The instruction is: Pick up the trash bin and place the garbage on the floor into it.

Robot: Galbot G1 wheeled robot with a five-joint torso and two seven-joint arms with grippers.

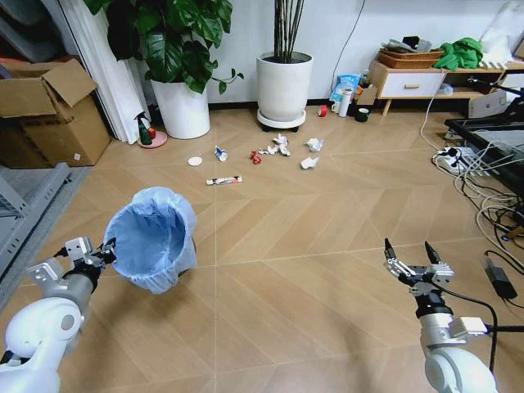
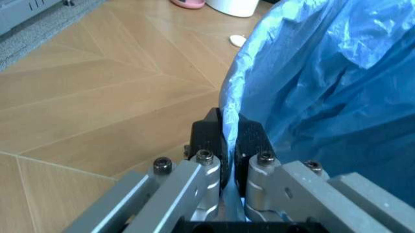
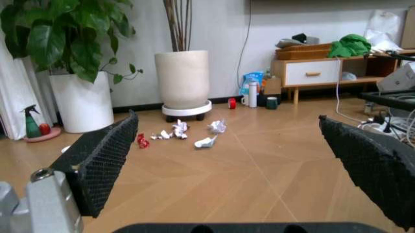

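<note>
The trash bin (image 1: 154, 237) is tilted above the floor (image 1: 311, 246), held only at its rim. My left gripper (image 1: 105, 250) is pinched on the thin blue liner there (image 2: 231, 121); I judge the plastic may slip or tear. The garbage (image 1: 274, 150) lies well ahead by a white pot (image 1: 284, 86). My right gripper (image 1: 409, 255) hovers spread, empty.

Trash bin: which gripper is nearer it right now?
Left. The left gripper is shut on the trash bin rim; the right gripper hangs open, well off to its right.
</note>
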